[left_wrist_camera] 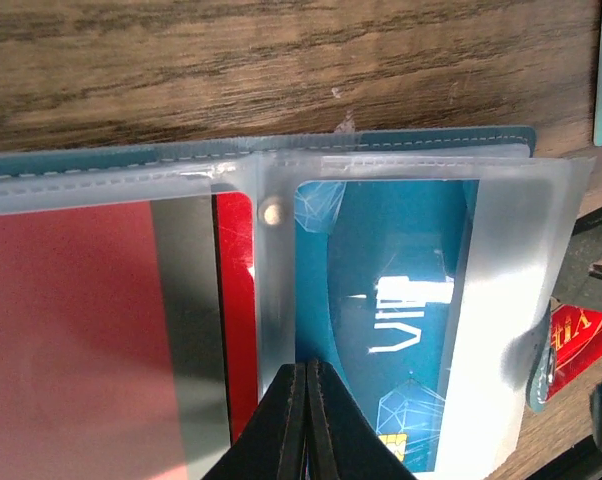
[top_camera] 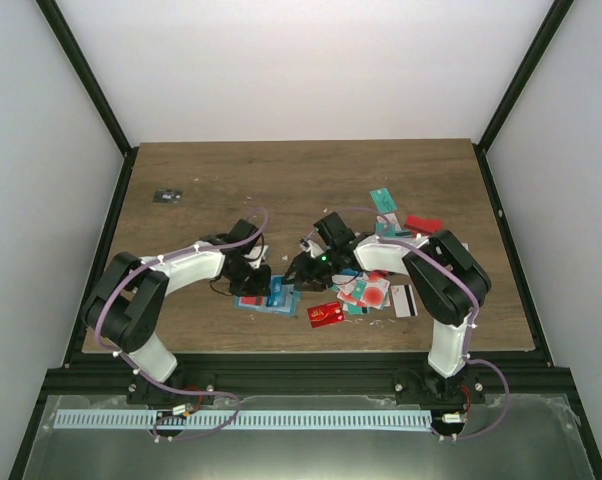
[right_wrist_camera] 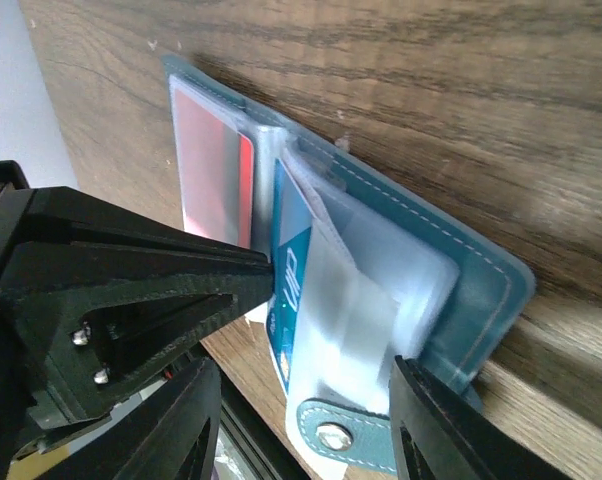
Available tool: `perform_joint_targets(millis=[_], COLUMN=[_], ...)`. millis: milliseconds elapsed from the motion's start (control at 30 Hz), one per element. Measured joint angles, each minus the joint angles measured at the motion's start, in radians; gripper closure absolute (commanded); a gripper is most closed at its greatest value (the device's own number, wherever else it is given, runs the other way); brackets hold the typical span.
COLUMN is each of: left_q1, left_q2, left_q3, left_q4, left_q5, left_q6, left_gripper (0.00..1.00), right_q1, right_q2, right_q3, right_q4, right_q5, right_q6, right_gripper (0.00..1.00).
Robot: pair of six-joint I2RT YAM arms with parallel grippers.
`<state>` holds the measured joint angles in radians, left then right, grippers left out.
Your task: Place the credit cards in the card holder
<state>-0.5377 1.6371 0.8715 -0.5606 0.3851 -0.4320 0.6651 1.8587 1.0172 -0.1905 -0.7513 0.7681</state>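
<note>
Two white walls flank a wood-grain table; left tool pressed together, right tool spread.

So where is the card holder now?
Top view: the card holder lies open near the front edge of the table, between the left gripper and right gripper.

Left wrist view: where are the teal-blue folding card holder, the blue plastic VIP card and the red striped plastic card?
Teal-blue folding card holder (left_wrist_camera: 441,138): left wrist view, stitched upper border.
Blue plastic VIP card (left_wrist_camera: 401,300): left wrist view, its middle.
Red striped plastic card (left_wrist_camera: 71,330): left wrist view, red face.
</note>
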Motion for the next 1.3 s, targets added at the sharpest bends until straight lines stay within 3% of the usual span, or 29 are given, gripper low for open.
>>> perform_joint_targets(millis=[833, 1300], left_q1=[0.011, 0.185], left_q2=[0.005, -0.246], left_q3=[0.0, 0.0], left_q4=[0.019, -0.115], left_q5=[0.018, -0.037], left_q6=[-0.008, -0.039], left_gripper=[0.96, 0.92], right_q1=[0.049, 0.08], right_q2=[0.03, 0.115], right_q3=[0.073, 0.215], right_q4=[0.039, 0.013], right_q5=[-0.094, -0.109], right_q6=[0.008, 0.008], right_gripper=[0.51, 0.49])
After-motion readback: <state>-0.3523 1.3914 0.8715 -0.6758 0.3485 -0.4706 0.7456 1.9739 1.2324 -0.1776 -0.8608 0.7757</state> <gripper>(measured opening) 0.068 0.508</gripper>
